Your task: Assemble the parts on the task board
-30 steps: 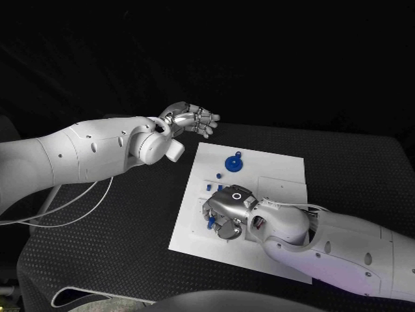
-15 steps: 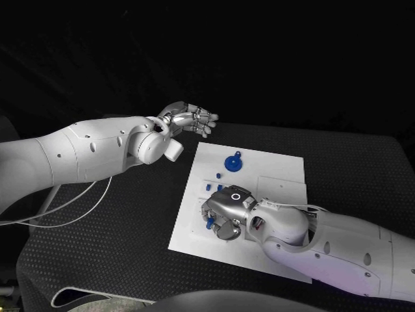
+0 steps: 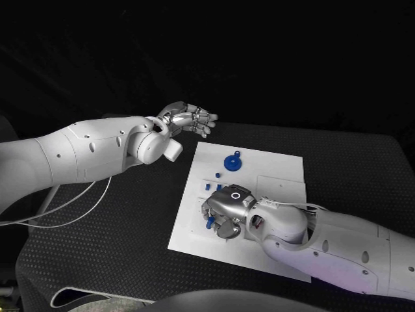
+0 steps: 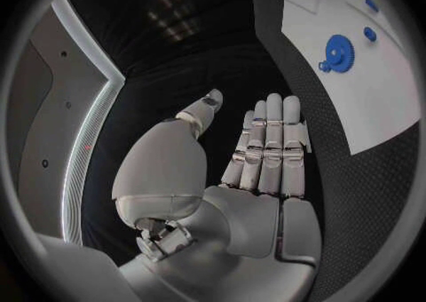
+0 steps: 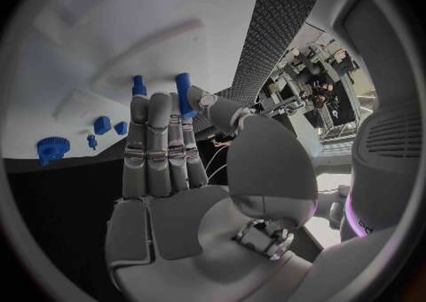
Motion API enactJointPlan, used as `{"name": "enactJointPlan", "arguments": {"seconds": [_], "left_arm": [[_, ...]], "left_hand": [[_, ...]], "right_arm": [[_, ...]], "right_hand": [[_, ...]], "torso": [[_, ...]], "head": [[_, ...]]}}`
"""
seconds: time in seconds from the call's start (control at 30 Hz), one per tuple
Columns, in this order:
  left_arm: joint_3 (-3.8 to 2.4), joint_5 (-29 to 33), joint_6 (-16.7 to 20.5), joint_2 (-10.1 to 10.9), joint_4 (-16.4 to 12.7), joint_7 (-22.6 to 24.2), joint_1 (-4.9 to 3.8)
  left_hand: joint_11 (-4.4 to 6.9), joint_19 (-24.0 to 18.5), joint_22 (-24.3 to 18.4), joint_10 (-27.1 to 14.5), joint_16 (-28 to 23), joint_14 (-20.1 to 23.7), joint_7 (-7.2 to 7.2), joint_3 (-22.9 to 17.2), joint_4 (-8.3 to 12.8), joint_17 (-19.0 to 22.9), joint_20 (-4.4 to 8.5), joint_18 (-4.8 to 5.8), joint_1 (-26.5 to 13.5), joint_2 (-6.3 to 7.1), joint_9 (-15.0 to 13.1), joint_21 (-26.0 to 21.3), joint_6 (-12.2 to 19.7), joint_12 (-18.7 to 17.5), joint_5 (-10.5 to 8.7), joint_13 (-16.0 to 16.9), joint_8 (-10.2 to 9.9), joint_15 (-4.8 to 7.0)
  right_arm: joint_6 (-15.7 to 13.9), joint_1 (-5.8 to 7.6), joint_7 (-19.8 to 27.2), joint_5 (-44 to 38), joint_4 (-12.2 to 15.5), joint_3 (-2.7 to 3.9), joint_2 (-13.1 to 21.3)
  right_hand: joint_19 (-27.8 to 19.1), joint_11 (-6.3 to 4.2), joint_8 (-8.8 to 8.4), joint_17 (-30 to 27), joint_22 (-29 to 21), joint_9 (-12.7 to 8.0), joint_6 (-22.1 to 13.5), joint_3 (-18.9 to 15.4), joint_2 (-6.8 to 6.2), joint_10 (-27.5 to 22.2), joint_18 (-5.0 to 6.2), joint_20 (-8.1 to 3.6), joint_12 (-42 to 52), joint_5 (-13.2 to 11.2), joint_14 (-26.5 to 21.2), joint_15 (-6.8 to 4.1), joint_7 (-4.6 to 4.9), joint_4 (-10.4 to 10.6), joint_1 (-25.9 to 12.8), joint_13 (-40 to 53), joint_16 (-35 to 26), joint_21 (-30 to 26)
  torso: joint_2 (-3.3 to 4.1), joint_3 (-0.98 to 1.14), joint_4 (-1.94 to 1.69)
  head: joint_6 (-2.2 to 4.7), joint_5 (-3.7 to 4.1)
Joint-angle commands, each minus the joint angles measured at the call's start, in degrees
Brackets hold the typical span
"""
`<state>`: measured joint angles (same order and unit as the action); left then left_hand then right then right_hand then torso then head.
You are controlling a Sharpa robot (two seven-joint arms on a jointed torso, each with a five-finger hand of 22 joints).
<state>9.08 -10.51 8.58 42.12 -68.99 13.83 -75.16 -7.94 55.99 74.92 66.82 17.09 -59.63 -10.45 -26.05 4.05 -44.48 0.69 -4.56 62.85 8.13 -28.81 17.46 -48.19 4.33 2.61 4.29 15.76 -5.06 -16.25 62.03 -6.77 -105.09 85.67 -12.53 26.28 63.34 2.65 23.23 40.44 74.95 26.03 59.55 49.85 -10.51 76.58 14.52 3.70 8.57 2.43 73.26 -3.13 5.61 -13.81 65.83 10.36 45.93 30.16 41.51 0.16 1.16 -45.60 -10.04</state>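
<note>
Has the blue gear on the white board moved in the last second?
No. The round blue toothed gear sits at the same spot near the far end of the white task board, with no shift against the board's edges.

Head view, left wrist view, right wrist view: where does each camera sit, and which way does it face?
Head view: on the robot's head, looking down at the task board; both arms and hands show.
Left wrist view: behind the left hand, facing along its flat fingers past the board's corner.
Right wrist view: behind the right hand, facing the board, fingertips at a blue peg.
Shared: all three show the blue gear.
</note>
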Motion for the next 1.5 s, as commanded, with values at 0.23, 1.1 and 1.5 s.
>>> {"name": "enactJointPlan", "arguments": {"seconds": [0.23, 1.1, 1.5], "left_arm": [[-0.04, 0.4, -1.2, -0.1, 0.0, 0.1, -0.01], [-0.03, 0.4, -1.5, -0.1, 0.0, 0.0, 0.02], [-0.02, 0.4, -2.0, -0.1, 0.1, -0.2, 0.02]], "left_hand": [[-0.18, -0.5, 1.3, -0.4, -0.4, 0.4, -0.04, 0.0, -0.5, -0.1, 0.01, -1.68, -0.9, 0.01, 0.1, 0.0, 0.6, -0.3, 0.34, -0.1, -0.4, -0.02], [-0.22, -0.7, 1.3, -0.5, -0.5, 0.6, -0.06, 0.1, -0.6, -0.1, -0.05, -1.68, -0.9, 0.06, 0.1, -0.1, 0.7, -0.3, 0.33, -0.1, -0.4, -0.08], [-0.28, -0.9, 1.3, -0.6, -0.5, 0.7, -0.10, 0.4, -1.2, -0.1, -0.15, -1.63, -1.7, 0.00, 0.1, -0.1, 0.7, -0.3, 0.28, -0.1, -0.3, -0.18]], "right_arm": [[2.7, -0.04, -0.3, -0.9, -0.3, -0.02, -0.3], [2.5, -0.66, -0.3, 0.4, -0.8, -0.39, -1.1], [-0.6, -0.64, -0.3, 1.5, -0.7, -0.40, -0.6]], "right_hand": [[0.1, 0.00, 0.12, 0.1, 1.3, 0.3, 0.3, 0.3, 0.44, 0.2, 0.48, -0.13, 0.3, 0.3, -0.1, -0.43, 0.05, 0.1, -0.1, 0.1, 0.2, 0.3], [-0.5, 0.24, -0.35, 0.2, 1.2, 0.3, -0.1, 1.0, -0.58, -0.3, 0.48, 0.10, -0.2, 0.5, -0.3, -0.20, 0.28, 0.0, -0.6, 0.3, -0.3, 0.5], [-2.5, 2.80, -4.26, 0.8, 1.4, -1.0, -6.2, -5.0, -4.92, -7.5, 0.43, 0.64, -4.4, 4.8, -1.7, 2.16, 2.92, -2.6, -2.4, -1.0, -0.4, 1.4]], "torso": [[0.03, -0.01, -0.05], [-0.01, -0.05, -0.07], [-0.03, 0.04, 0.02]], "head": [[-0.12, 0.24], [-0.26, 0.47], [-0.25, 0.32]]}}
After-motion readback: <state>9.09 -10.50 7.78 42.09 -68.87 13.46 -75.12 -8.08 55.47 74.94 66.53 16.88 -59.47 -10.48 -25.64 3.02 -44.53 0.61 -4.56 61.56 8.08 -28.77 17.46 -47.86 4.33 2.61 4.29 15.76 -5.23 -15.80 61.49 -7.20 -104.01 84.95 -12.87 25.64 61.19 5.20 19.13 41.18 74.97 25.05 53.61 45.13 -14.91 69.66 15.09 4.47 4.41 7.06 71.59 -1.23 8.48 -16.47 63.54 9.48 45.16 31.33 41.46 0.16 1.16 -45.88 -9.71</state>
